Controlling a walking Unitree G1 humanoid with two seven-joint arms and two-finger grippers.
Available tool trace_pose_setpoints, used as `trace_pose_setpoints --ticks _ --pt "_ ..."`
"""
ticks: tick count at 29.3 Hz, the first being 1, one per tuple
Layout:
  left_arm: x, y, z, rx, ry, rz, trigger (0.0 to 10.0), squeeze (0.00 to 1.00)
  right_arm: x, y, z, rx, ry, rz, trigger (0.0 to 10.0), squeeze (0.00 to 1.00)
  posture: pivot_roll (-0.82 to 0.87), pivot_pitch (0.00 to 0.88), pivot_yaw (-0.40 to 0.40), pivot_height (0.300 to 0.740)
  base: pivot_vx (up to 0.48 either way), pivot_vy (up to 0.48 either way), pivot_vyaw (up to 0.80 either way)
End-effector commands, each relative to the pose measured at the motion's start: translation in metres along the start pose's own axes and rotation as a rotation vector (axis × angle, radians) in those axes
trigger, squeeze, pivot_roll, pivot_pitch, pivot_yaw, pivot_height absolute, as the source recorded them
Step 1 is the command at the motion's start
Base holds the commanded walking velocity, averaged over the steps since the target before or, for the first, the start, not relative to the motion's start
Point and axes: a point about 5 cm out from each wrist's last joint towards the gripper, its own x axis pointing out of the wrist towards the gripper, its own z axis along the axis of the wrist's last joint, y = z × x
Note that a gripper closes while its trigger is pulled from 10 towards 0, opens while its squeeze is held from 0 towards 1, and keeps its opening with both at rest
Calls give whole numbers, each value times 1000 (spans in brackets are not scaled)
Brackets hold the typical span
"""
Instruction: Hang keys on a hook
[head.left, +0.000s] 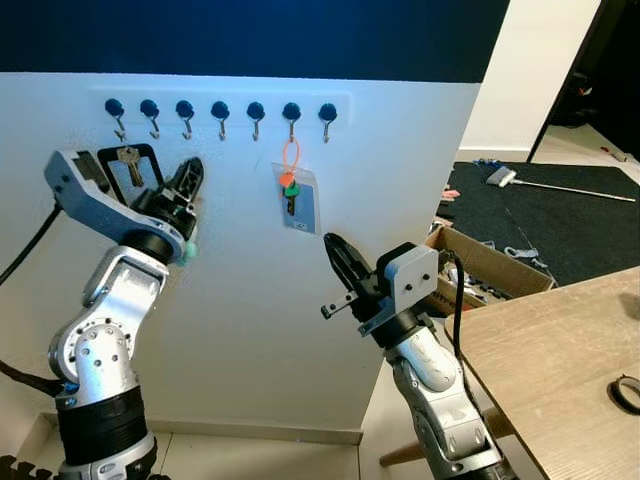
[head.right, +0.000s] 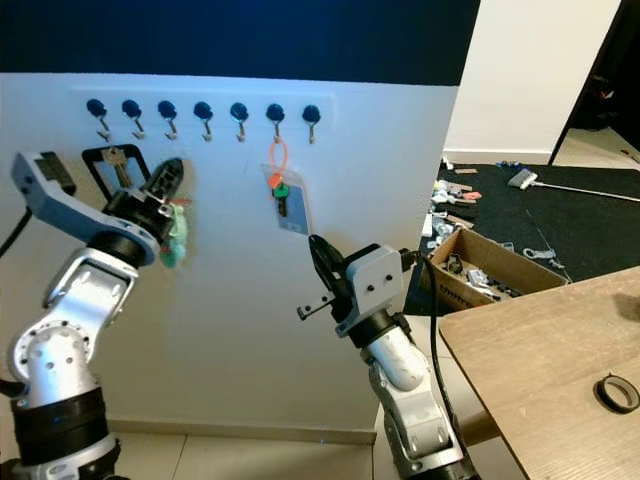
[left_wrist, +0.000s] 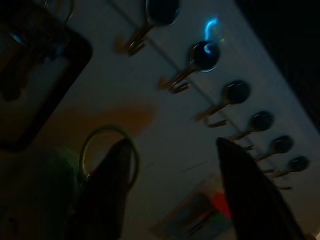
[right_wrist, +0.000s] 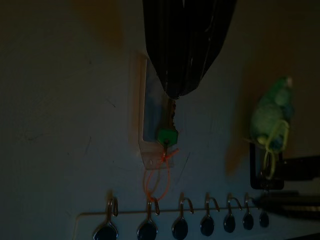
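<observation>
We raise our left pincer (head.left: 190, 180) just below the hook rail (head.left: 222, 108), its fingers spread yet carrying the green-fobbed key ring (head.right: 176, 235) to hook it. Our right pincer (head.left: 335, 255), closed and empty, waits below the hung orange-looped key (head.left: 290, 192).

My two arms are built of silver-grey cast segments with rounded joint housings; the left arm (head.left: 100, 340) shows a ring of small screw holes on its elbow disc and a black ribbed band lower down. Each wrist carries a pale grey boxy camera block. I see a black cable looping off the left arm and another running along the right arm (head.left: 440, 400). Both grippers end in long, tapered black fingers (left_wrist: 245, 190).
</observation>
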Motion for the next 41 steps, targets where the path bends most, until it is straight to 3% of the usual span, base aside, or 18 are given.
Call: trace_pose_setpoints --ticks 1,5,6,7,8,9,10,11,12,22,33,41 --pt "0 -6 4 -10 -22 -33 10000 1000 0 2 -2 7 8 10 10000 0 183 84 17 740 0 0 0" --pt "2 -11 6 -9 -31 -47 10000 1000 0 2 -2 8 8 9 10000 0 181 87 21 740 0 0 0" --pt "4 -12 8 -12 -36 -49 10000 765 0 2 -2 8 9 8 10000 0 181 89 21 740 0 0 0" --pt "4 -12 8 -12 -36 -49 10000 765 0 2 -2 8 9 8 10000 0 181 89 21 740 0 0 0" --pt "6 -13 9 -12 -40 -50 10000 522 -1 2 -2 8 10 7 10000 0 181 89 21 740 0 0 0" --pt "7 -13 10 -13 -42 -51 10000 522 -1 2 -2 8 10 7 10000 0 181 89 21 740 0 0 0" --pt "9 -14 11 -11 -48 -50 10000 153 -1 2 -2 9 11 6 10000 0 179 90 21 740 0 0 0" --pt "9 -14 11 -11 -48 -50 10000 153 -1 2 -2 9 11 6 10000 0 179 90 21 740 0 0 0" --pt "15 -16 15 0 -61 -52 10000 0 -1 3 -3 9 13 6 10000 0 178 92 22 740 0 0 0" --pt "34 -31 18 87 -63 -106 10000 0 -1 4 -2 12 12 9 10000 0 171 100 25 740 0 0 0" --pt "42 -40 24 89 -84 -149 10000 0 -3 5 -2 11 17 0 10000 0 168 105 31 740 0 0 0" --pt "37 -49 17 92 -49 -201 10000 0 -4 5 -2 12 18 1 10000 0 170 108 30 740 0 0 0"
